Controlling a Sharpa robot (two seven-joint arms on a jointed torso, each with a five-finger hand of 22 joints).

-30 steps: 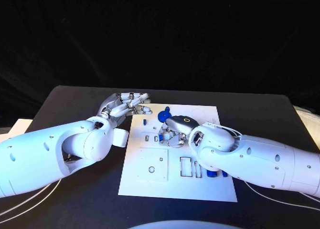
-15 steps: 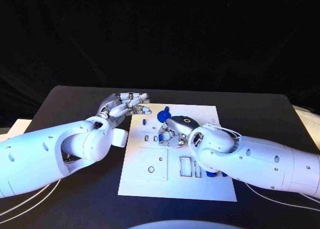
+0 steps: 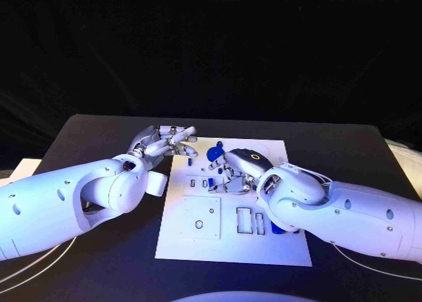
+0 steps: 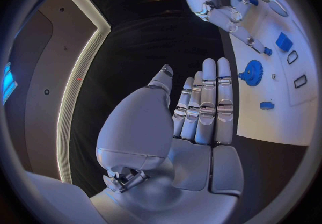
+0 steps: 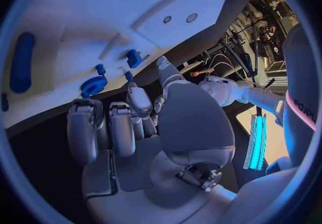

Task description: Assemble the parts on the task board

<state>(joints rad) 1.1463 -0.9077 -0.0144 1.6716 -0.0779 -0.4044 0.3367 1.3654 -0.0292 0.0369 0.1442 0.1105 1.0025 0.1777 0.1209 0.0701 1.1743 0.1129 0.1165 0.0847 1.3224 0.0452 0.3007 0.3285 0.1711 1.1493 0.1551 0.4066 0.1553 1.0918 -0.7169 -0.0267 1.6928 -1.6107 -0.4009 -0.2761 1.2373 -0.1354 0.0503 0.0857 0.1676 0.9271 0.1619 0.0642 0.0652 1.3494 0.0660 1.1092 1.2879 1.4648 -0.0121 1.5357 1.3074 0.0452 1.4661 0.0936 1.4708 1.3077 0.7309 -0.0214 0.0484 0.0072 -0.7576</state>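
Both hands are seen over the far half of the task board (image 3: 231,248) in the head view: the left hand (image 3: 164,143) is held at the board's far left corner with its fingers apart and nothing in them, and the right hand (image 3: 237,171) is rising well above the small slots in the middle, fingers curled downward; whether a part is pinched there cannot be told from this view. A blue gear (image 3: 215,153) is lying between the two hands, and other blue parts (image 3: 282,229) are partly hidden under the right forearm. From the left wrist view, the left hand (image 4: 195,122) is shown flat and straight, empty, beside the board's edge, with the gear (image 4: 252,72) just past its fingertips. From the right wrist view, the right hand (image 5: 134,127) is bent over the board near the gear (image 5: 94,85) and a small blue block (image 5: 133,58); nothing is clearly gripped. The part should probably be approached slowly and pinched squarely, so that it is not pushed away.
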